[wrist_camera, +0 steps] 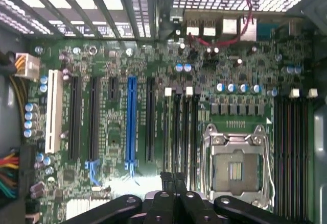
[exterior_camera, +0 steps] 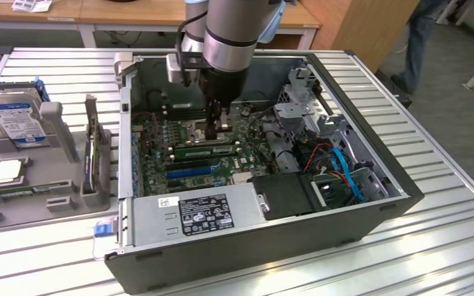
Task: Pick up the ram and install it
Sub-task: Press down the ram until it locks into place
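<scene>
The ram (exterior_camera: 207,148) is sitting deep inside the open computer case (exterior_camera: 303,246). It is a long, thin green stick, showing pale labels along its side. It is standing level on its long edge in the black slots of the motherboard (exterior_camera: 150,151), just beside the processor socket (exterior_camera: 194,131). It is running from the exterior view's left to its right. My gripper (exterior_camera: 212,135) is hanging directly over its middle with the tips pressed together. Whether they are touching its upper edge I cannot tell.
</scene>
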`<state>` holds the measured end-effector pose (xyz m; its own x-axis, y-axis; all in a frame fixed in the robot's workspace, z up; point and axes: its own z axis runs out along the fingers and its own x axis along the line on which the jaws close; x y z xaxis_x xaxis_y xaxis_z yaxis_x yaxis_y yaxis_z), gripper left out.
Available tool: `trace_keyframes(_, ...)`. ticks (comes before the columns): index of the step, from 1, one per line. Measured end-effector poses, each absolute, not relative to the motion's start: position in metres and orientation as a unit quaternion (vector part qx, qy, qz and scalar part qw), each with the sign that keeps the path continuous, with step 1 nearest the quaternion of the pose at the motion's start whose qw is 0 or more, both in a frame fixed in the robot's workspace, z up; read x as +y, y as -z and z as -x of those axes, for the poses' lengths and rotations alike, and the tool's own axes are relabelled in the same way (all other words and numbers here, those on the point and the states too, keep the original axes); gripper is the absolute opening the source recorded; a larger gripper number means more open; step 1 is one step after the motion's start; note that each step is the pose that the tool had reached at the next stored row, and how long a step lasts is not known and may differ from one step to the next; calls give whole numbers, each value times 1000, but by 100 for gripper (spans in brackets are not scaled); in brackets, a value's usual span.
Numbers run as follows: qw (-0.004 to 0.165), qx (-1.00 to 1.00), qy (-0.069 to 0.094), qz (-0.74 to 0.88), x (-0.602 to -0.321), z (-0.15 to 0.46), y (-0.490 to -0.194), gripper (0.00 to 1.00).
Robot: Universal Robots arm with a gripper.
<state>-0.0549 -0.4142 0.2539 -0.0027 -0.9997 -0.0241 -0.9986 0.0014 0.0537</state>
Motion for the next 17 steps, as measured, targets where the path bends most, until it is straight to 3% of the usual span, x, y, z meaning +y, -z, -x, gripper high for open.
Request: trace_keyframes(17, 10, -708, 27, -706, -414, 84, -254, 10)
